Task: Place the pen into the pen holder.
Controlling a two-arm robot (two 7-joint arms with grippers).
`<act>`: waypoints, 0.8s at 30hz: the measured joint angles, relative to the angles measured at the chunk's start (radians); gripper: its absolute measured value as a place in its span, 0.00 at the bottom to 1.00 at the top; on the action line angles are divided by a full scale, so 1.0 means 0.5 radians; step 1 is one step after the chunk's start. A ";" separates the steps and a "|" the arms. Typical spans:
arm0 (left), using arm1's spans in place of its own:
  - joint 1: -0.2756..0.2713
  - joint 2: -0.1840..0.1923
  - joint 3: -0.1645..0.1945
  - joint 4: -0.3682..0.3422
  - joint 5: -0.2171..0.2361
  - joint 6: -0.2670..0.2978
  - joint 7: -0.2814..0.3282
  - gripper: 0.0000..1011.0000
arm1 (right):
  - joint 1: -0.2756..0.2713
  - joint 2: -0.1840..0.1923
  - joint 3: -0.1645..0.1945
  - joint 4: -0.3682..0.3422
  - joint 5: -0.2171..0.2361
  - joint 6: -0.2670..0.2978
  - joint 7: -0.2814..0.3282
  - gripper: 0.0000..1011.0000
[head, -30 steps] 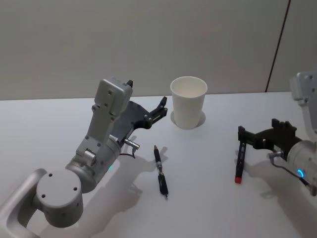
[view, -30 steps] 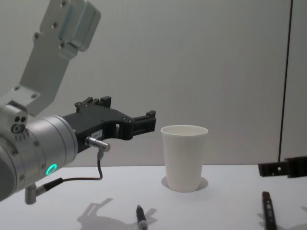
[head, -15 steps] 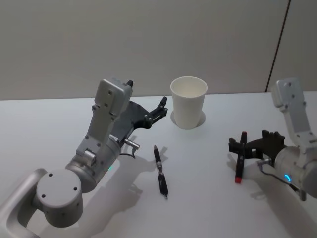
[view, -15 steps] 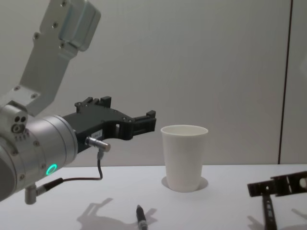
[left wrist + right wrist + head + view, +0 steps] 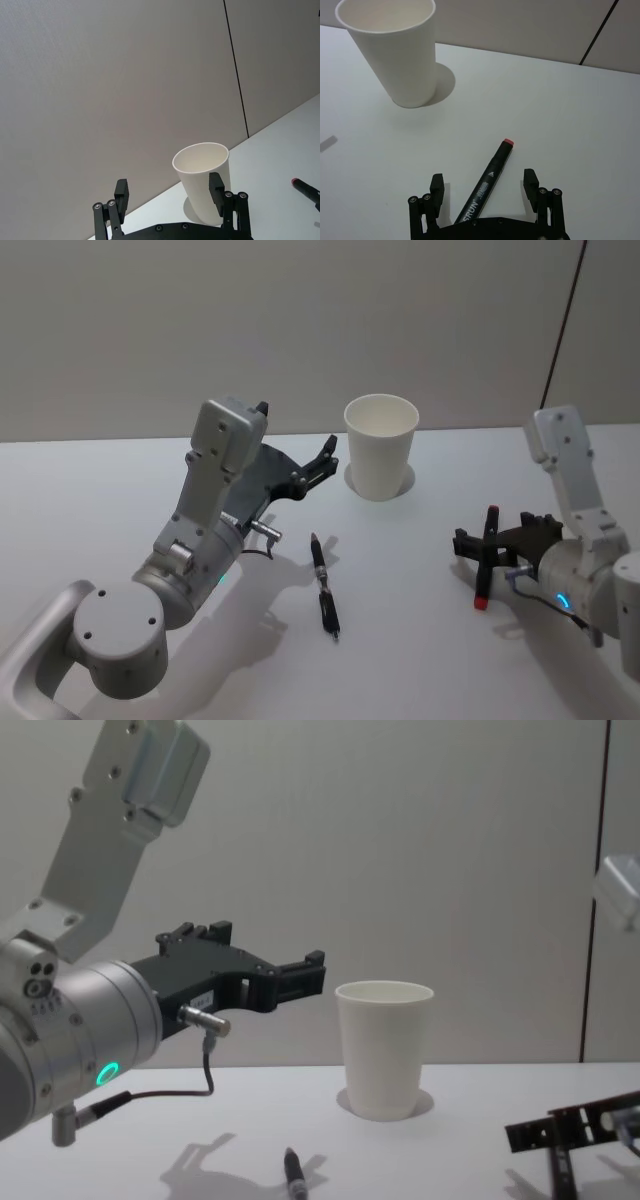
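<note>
Right wrist view: right gripper [image 5: 484,181] gapes astride the red-tipped marker [image 5: 492,170] lying on the table's [image 5: 580,125] right side, well apart from the paper cup [image 5: 400,55] at the far edge; marker looks skewed between the jaws, so closing could spin it; left gripper [image 5: 168,186] hangs unclenched near the cup.

We see a white table [image 5: 90,480] with three things on it. The pen holder [image 5: 380,445], a white paper cup, stands upright just beyond the fingertips of the left pincer [image 5: 168,186]. A black pen [image 5: 323,585] lies flat short of those fingertips, nearer the robot and well apart from the cup. A black marker [image 5: 495,165] with a red end lies flat between the spread fingers of the right pincer [image 5: 483,181], touching neither. The cup stands farther ahead of that pincer.
</note>
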 joint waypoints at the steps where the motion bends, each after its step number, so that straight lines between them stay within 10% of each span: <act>1: 0.000 0.000 0.000 0.000 0.000 0.000 0.000 0.99 | 0.003 -0.005 -0.002 0.004 -0.003 0.005 -0.001 0.99; 24: 0.000 0.000 0.000 0.000 0.000 0.000 0.000 0.99 | 0.041 -0.074 -0.009 0.064 -0.066 0.072 -0.001 0.99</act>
